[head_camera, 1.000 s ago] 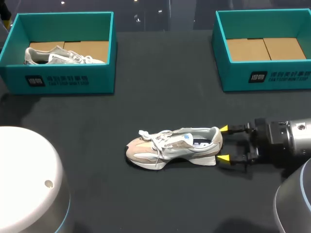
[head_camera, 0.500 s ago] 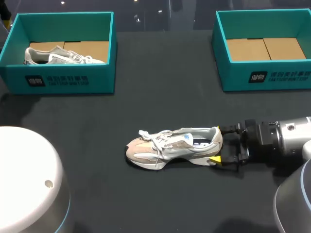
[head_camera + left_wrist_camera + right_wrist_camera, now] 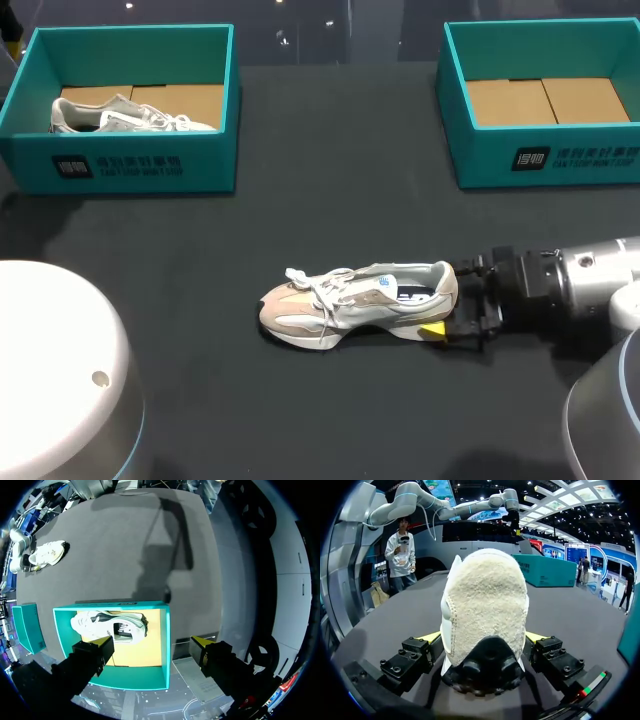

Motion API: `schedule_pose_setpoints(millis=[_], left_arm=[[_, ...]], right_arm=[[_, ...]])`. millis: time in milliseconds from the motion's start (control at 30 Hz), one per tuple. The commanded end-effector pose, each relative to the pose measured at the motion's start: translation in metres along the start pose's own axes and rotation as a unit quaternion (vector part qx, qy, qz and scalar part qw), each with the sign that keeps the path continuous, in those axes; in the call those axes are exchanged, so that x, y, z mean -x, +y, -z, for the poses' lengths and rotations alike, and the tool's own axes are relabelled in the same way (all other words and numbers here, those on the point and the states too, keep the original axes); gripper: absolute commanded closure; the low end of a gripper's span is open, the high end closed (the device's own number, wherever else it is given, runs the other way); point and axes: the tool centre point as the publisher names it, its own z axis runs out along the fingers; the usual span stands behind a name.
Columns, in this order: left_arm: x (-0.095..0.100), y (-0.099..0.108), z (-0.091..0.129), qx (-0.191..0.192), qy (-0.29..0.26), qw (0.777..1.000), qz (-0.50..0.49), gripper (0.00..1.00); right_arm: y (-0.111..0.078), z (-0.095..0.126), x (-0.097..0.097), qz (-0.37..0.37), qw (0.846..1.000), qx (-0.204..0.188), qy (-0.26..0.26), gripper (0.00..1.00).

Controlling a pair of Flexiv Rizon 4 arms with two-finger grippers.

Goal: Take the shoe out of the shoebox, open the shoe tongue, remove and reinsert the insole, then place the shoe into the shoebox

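our right gripper [image 3: 445, 298], fingers clamped on the heel [image 3: 485, 605] of the shoe [image 3: 355, 303] on the tabletop [image 3: 300, 220]; left gripper [image 3: 151, 641], fingers apart; next, we judge, the tongue [image 3: 368, 282] needs pulling open.

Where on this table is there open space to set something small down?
Widest bare stretch of table: between the left shoebox and right shoebox, down to the shoe. Also bare: in front of the left shoebox, beyond the shoe's toe. The right shoebox is empty inside. Crowded: behind the heel, where the right hand clamps it.
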Motion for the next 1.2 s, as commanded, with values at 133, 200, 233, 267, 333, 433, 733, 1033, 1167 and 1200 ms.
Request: schedule_pose_setpoints(millis=[133, 200, 233, 267, 333, 433, 733, 1033, 1167, 1200], left_arm=[[-0.0001, -0.0017, 0.0007, 0.001, 0.001, 1.000, -0.001, 0.00], [-0.0001, -0.0017, 0.0007, 0.001, 0.001, 1.000, -0.001, 0.00], [-0.0001, -0.0017, 0.0007, 0.001, 0.001, 1.000, -0.001, 0.00], [-0.0001, -0.0017, 0.0007, 0.001, 0.001, 1.000, -0.001, 0.00], [-0.0001, -0.0017, 0.0007, 0.001, 0.001, 1.000, -0.001, 0.00], [-0.0001, -0.0017, 0.0007, 0.001, 0.001, 1.000, -0.001, 0.00], [-0.0001, -0.0017, 0.0007, 0.001, 0.001, 1.000, -0.001, 0.00], [-0.0001, -0.0017, 0.0007, 0.001, 0.001, 1.000, -0.001, 0.00], [-0.0001, -0.0017, 0.0007, 0.001, 0.001, 1.000, -0.001, 0.00], [-0.0001, -0.0017, 0.0007, 0.001, 0.001, 1.000, -0.001, 0.00]], right_arm=[[-0.0020, -0.0074, 0.0021, 0.003, 1.000, 0.001, 0.004, 0.00], [-0.0019, -0.0082, 0.0025, 0.003, 1.000, 0.002, 0.005, 0.00], [-0.0019, -0.0087, 0.0028, 0.003, 1.000, 0.002, 0.006, 0.02], [-0.0019, -0.0091, 0.0031, 0.003, 1.000, 0.003, 0.007, 0.16], [-0.0020, -0.0099, 0.0037, 0.003, 1.000, 0.004, 0.008, 0.53], [-0.0020, -0.0107, 0.0051, 0.004, 1.000, 0.005, 0.009, 0.77], [-0.0014, -0.0084, 0.0071, 0.004, 1.000, 0.002, 0.010, 1.00], [-0.0030, -0.0017, 0.0051, 0.001, 1.000, -0.002, 0.008, 1.00], [-0.0034, -0.0017, 0.0045, 0.001, 1.000, 0.000, 0.009, 1.00], [-0.0034, -0.0017, 0.0045, 0.001, 1.000, 0.000, 0.009, 1.00]])
